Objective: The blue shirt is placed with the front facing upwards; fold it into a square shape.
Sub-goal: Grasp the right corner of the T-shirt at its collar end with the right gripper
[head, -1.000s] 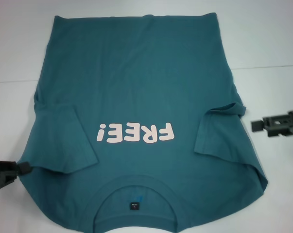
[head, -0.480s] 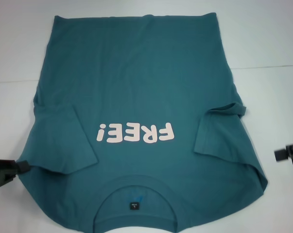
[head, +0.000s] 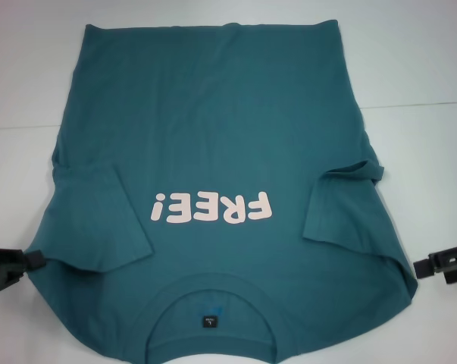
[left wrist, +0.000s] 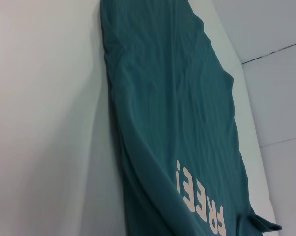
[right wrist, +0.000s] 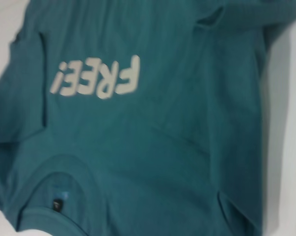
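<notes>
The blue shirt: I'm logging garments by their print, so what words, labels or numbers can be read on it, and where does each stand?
"FREE!" in pale pink capitals, on the chest of the blue shirt; in the head view it reads upside down, as the collar lies nearest the robot.
Small dark label inside the collar: it carries a pale mark, too small to read.
No other text shows on the shirt or on the white table.

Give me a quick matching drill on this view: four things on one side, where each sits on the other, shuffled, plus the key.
Things:
1. collar label
2. FREE! print
3. left gripper
4. right gripper

Places:
A. off the shirt's right shoulder edge
B. mid-chest, between the folded-in sleeves
C. at the shirt's left shoulder edge
D. inside the neckline, nearest the robot

Pairs: 1-D, 2-B, 3-C, 4-A
</notes>
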### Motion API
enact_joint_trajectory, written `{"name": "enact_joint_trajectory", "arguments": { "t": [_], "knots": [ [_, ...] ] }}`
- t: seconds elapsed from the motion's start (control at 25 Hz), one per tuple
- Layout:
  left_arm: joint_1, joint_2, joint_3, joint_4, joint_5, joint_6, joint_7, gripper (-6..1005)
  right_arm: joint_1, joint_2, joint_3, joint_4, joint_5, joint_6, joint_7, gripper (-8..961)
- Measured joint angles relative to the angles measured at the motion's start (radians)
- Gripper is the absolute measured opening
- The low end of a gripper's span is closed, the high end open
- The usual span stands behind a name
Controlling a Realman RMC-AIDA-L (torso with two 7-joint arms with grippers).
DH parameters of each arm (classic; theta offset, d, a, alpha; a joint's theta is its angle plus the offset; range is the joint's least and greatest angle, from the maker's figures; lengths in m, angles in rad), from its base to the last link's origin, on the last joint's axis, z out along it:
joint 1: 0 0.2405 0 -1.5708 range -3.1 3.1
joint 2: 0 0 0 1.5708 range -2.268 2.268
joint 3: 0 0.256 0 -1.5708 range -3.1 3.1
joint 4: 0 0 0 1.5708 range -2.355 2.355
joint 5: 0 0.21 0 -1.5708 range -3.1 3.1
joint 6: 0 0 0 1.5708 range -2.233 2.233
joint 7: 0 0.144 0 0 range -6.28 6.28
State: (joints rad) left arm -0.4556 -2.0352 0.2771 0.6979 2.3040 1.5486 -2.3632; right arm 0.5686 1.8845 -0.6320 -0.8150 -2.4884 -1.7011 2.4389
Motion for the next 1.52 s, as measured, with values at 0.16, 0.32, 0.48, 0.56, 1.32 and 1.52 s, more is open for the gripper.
{"name": "enact_joint_trajectory", "arguments": {
  "t": [0.16, 0.32, 0.48, 0.56, 1.32, 1.52],
  "knots": [
    [0.0, 0.0, 0.0, 0.0, 0.0, -0.001, 0.0, 6, 0.008, 0.016, 0.003, 0.001, -0.031, 0.022, 0.001, 897],
    [0.0, -0.001, 0.001, 0.0, 0.0, -0.001, -0.001, 6, 0.019, 0.026, 0.0, 0.009, -0.041, 0.039, 0.005, 895],
    [0.0, -0.002, 0.001, 0.0, 0.0, -0.002, -0.001, 6, 0.034, 0.041, -0.003, 0.011, -0.083, 0.074, 0.024, 892],
    [0.0, -0.002, 0.001, 0.0, 0.0, -0.002, -0.001, 7, 0.042, 0.049, -0.004, 0.011, -0.092, 0.08, 0.026, 891],
    [0.008, -0.004, 0.001, 0.0, 0.0, -0.012, -0.001, 6, 0.076, 0.07, -0.077, 0.023, -0.099, 0.13, 0.055, 876],
    [0.008, -0.004, -0.001, 0.0, 0.0, -0.012, -0.001, 6, 0.079, 0.073, -0.099, 0.025, -0.1, 0.135, 0.063, 872]
  ]
}}
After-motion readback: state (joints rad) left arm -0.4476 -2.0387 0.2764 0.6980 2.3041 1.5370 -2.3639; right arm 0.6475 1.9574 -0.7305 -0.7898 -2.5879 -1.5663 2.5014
